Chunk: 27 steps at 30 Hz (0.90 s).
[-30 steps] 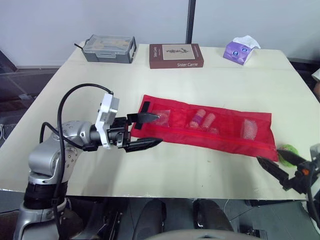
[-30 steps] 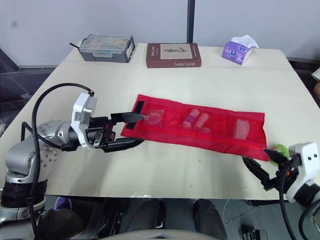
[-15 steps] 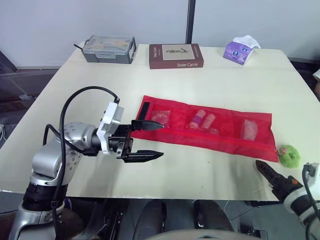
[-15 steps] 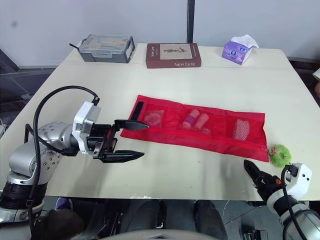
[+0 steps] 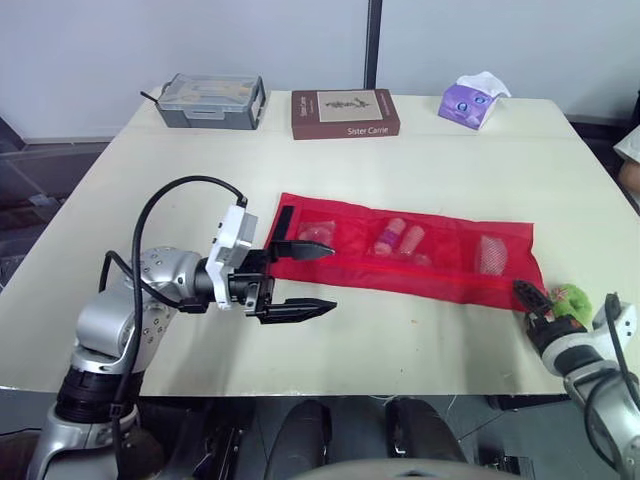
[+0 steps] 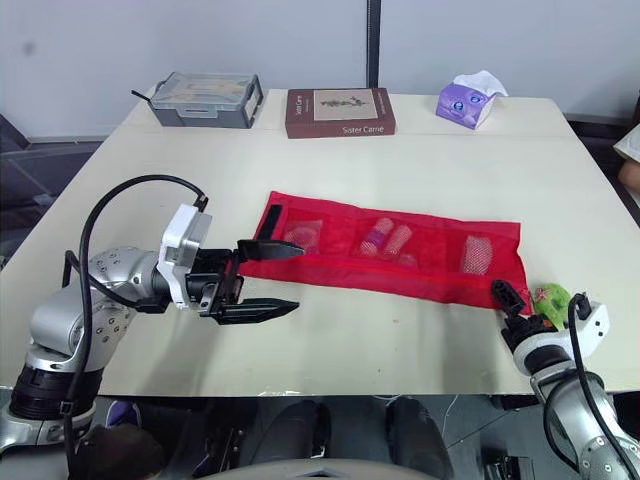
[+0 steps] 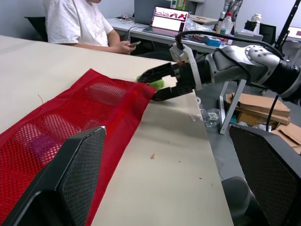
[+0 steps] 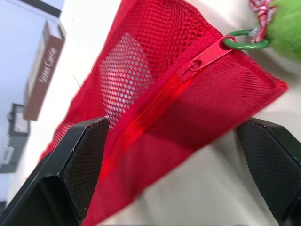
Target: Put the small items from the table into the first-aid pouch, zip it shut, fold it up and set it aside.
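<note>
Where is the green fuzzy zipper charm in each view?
Left eye view: green charm just off the red pouch, at its right corner.
Right eye view: charm, same place.
Left wrist view: charm at the pouch's far corner.
Right wrist view: charm beyond the zipper pull.
Shared landmark: that pouch corner.

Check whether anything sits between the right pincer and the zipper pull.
Nothing visible does. The right pincer is open at the pouch corner. The zipper pull lies bare just ahead of it, with a green puff hooked on beyond.
</note>
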### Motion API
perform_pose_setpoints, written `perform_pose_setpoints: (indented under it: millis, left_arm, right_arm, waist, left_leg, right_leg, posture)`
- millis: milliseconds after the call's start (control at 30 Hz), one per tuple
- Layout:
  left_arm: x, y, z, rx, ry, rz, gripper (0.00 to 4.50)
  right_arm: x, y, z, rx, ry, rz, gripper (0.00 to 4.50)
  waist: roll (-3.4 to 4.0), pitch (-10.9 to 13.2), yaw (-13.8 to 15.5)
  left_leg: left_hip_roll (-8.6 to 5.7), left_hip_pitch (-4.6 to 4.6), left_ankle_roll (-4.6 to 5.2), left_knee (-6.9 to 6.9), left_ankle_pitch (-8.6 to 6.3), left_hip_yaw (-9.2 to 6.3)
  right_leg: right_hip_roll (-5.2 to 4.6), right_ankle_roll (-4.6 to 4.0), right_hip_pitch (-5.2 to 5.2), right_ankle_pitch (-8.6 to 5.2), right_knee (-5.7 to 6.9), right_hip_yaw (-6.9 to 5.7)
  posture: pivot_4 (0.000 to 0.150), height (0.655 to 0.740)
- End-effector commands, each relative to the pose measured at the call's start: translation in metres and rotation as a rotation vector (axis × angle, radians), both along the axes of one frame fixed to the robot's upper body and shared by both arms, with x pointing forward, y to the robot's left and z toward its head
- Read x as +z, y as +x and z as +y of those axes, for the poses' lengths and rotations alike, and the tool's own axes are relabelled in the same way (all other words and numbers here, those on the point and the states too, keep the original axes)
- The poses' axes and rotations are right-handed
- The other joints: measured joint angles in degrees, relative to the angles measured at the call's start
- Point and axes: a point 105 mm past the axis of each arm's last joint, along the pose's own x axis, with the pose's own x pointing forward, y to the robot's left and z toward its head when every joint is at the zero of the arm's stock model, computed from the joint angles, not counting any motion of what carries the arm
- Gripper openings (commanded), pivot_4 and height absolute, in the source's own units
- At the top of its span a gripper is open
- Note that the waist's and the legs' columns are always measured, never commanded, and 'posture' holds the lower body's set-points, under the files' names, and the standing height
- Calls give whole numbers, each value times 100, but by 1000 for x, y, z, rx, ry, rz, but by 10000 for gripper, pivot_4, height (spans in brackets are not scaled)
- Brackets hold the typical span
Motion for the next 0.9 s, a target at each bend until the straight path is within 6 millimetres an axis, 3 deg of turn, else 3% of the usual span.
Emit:
perform_pose_setpoints:
  millis: [33,133,233,500,733,900]
  left_arm:
    - [9,-9,-7,-23,-19,-63,44505]
    - [12,-10,-10,-12,-35,-66,44505]
    - [18,-8,-16,3,-64,-66,45000]
    - [30,2,-23,59,-125,-67,45000]
    - [30,14,-25,104,-159,-62,45000]
    - [25,19,-23,121,-169,-54,45000]
  right_arm:
    - [5,12,4,13,4,-60,45000]
    - [5,21,5,16,-37,-88,45000]
    - [5,30,6,22,-105,-114,37266]
    - [24,45,-11,-9,-349,-186,234]
    - [66,49,-39,18,-745,-264,234]
    - [78,45,-35,115,-904,-292,234]
  waist:
    - [2,1,-41]
    - [4,2,-45]
    - [7,4,-47]
    - [14,8,-37]
    - [16,10,17]
    - [17,10,71]
  left_leg:
    - [0,0,0,0,0,0]
    - [-1,0,0,-1,0,-1]
    - [-1,0,0,-2,0,-1]
    - [-12,-3,0,-2,0,-5]
    - [-25,-5,0,-2,0,-7]
    - [-31,-5,0,-2,0,-5]
  right_leg:
    - [0,-1,0,1,0,0]
    - [2,-11,0,7,2,2]
    - [7,-10,0,6,2,3]
    - [13,-7,0,6,4,12]
    - [14,-6,0,6,4,21]
    - [19,-4,0,5,4,23]
  posture:
    - [1500,7400]
    - [1500,7400]
    - [1500,7400]
    - [1500,7400]
    - [1500,7400]
    - [1500,7400]
